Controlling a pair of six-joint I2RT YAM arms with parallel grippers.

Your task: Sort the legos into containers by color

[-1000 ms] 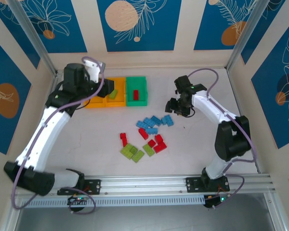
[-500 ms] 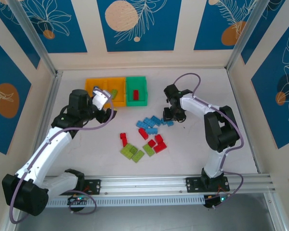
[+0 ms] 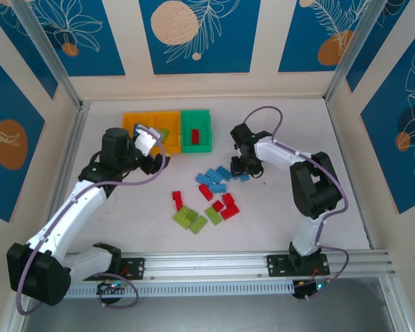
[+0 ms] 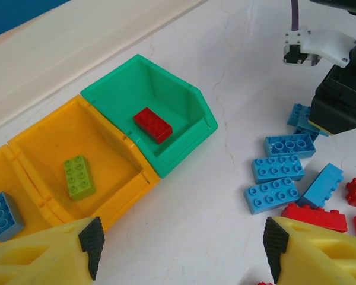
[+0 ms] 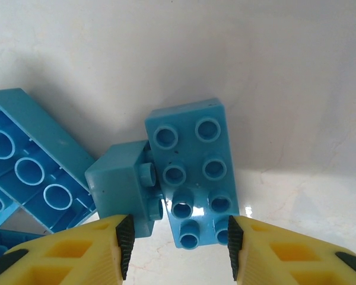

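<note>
Two yellow fingers [image 5: 65,255] of the right gripper [image 5: 178,237] straddle a light-blue brick [image 5: 193,172] lying studs-up, just right of the green bin [image 4: 193,110]; whether they pinch it cannot be told. The left gripper [image 4: 184,252] hangs spread and empty, left of that bin, which holds one red brick [image 4: 153,124]. Loose legos [image 3: 211,197] lie in front of it.

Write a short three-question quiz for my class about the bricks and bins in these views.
1. True or false: the small green open-top plastic bin holds a blue brick.
2. Which colour brick does the right pincer straddle? A red, B blue, C lime green.
3. Fill in: the middle orange-yellow plastic bin holds one ___ brick.
Key: 1 false, it holds a red studded plastic brick; 2 B, a blue studded plastic brick; 3 lime green brick.
</note>
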